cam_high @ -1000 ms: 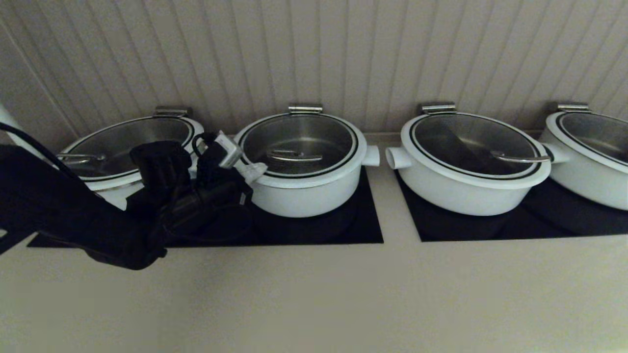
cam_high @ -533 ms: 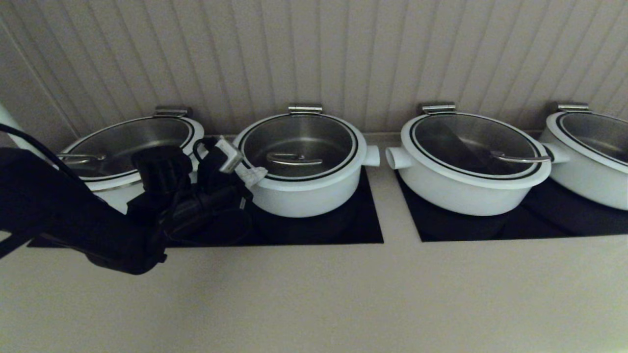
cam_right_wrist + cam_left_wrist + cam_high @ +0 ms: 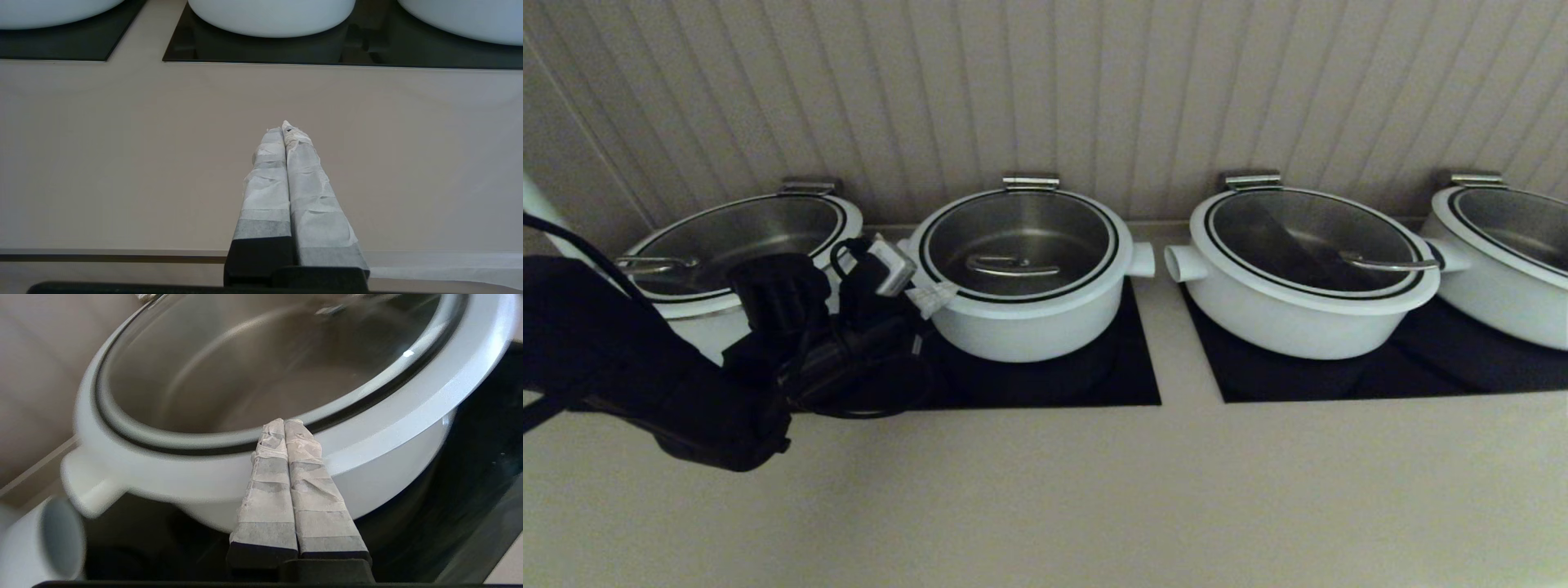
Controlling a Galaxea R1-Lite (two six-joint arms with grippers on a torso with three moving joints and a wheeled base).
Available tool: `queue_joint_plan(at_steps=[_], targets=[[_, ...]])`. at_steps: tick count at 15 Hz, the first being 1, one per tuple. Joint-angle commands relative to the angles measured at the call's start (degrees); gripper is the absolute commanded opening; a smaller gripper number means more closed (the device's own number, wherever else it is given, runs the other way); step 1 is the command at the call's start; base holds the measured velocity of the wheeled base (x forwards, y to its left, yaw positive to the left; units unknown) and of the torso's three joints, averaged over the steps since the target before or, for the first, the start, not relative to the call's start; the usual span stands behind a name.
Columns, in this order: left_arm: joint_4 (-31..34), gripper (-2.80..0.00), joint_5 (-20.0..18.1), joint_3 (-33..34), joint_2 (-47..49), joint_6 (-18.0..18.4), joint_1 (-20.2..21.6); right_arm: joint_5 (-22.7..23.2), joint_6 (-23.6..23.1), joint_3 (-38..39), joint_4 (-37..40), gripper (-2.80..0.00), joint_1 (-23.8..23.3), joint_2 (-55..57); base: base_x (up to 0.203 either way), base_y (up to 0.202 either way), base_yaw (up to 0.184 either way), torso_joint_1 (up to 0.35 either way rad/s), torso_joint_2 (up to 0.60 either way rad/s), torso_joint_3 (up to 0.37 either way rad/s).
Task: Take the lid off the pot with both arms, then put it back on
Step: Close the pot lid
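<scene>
The pot [image 3: 1029,331] is second from the left, white with a stub on each side. The lid [image 3: 1021,233] sits closed on it, its steel handle [image 3: 1013,264] at the centre. My left gripper [image 3: 935,298] is shut and empty, its tips just off the pot's left rim. In the left wrist view the left gripper [image 3: 284,424] points at the white rim of the pot [image 3: 388,457], below the lid [image 3: 245,375]. My right gripper [image 3: 286,126] is out of the head view; in its wrist view it is shut and empty above the beige counter.
Three wider white lidded pots stand in the row: one at far left [image 3: 727,237] behind my left arm, and two to the right [image 3: 1307,269] [image 3: 1503,253]. All sit on black cooktop panels [image 3: 1127,384] against a panelled wall. The beige counter [image 3: 1094,490] lies in front.
My left arm has drawn back to the left and slightly down, its fingertips moving off the pot's left rim. The lid and pots have not moved.
</scene>
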Motion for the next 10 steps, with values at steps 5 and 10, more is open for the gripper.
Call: queue_joint_plan(at_steps=[5,10], targets=[[-0.29,-2.8,-0.19,3.08,-3.7,0.09,2.48,0.04,-0.02,0.0,0.07,-2.8,0.0,-0.02,0.0,0.0,0.0,0.0,0.0,0.0],[0.36,-2.8,-0.1,4.77,-9.29,0.04,4.63,0.08,-0.02,-0.09,0.2,-2.8,0.0,-0.02,0.0,0.0,0.0,0.0,0.0,0.0]])
